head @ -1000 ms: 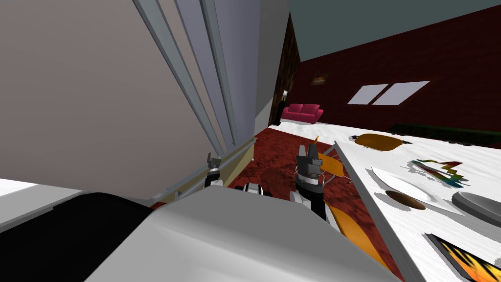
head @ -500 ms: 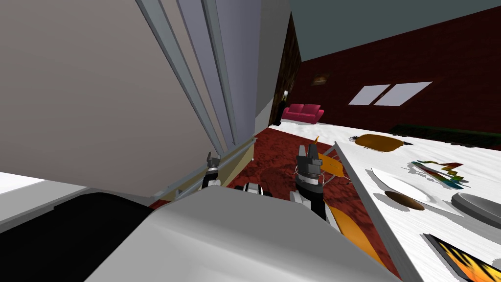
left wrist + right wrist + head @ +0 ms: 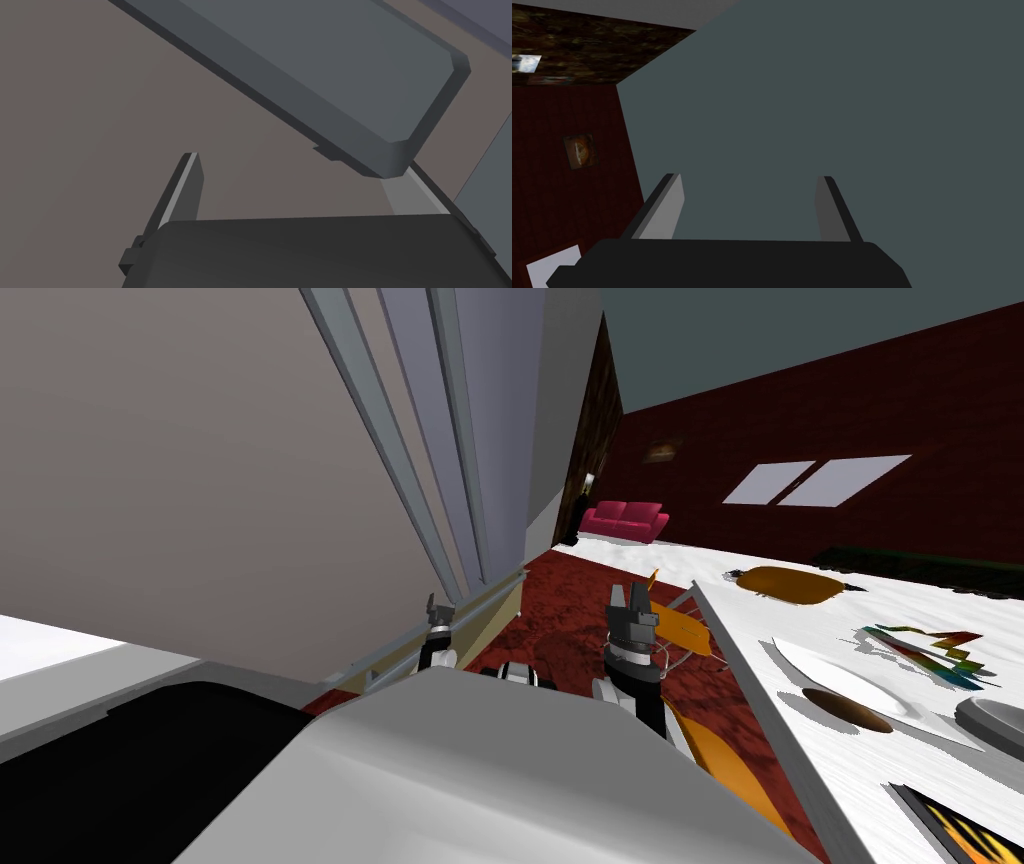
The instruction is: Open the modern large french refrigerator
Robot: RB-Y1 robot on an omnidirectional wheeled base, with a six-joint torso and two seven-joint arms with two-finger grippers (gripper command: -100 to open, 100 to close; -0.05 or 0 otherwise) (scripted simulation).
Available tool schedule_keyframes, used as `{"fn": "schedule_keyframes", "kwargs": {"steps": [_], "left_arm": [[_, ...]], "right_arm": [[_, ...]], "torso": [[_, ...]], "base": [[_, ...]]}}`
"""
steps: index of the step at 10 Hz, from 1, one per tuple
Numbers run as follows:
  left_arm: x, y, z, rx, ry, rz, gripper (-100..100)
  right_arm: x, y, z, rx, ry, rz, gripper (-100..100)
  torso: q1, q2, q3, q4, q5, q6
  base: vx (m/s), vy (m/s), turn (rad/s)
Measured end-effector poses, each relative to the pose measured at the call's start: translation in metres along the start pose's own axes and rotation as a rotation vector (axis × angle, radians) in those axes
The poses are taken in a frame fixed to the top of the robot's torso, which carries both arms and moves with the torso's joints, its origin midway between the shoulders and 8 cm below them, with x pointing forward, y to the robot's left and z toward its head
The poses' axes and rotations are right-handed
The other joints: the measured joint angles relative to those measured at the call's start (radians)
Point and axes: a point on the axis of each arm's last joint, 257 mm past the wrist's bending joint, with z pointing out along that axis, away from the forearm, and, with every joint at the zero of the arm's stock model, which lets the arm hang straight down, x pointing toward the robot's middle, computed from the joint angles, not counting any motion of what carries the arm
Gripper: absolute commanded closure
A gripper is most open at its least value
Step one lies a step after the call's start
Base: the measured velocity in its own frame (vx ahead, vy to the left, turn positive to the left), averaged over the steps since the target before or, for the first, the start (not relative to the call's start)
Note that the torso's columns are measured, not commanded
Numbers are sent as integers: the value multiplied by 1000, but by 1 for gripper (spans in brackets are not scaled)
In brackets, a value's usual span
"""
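The refrigerator (image 3: 200, 468) towers on the robot's left, a flat grey-brown front with long grey bar handles (image 3: 385, 428) running up it. A white desk (image 3: 770, 613) lies to the right. The left pincer (image 3: 438, 610) is spread wide at one handle's lower end, gripping nothing. The right pincer (image 3: 630, 591) stands apart, also parted and empty.
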Motion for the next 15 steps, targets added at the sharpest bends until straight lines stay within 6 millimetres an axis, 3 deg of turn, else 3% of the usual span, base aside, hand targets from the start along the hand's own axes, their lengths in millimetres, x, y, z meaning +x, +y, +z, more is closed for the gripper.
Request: {"fn": "schedule_keyframes", "kwargs": {"steps": [6,15], "left_arm": [[18,15,-12,20,-76,-111,-100],[-37,4,53,63,-162,-75,-100]], "right_arm": [[0,0,0,0,0,0,0],[0,0,0,0,0,0,0]], "torso": [[4,-1,0,-2,2,-2],[5,0,0,1,-1,-3]], "base": [[-8,-3,-28],[-69,-19,-103]]}}
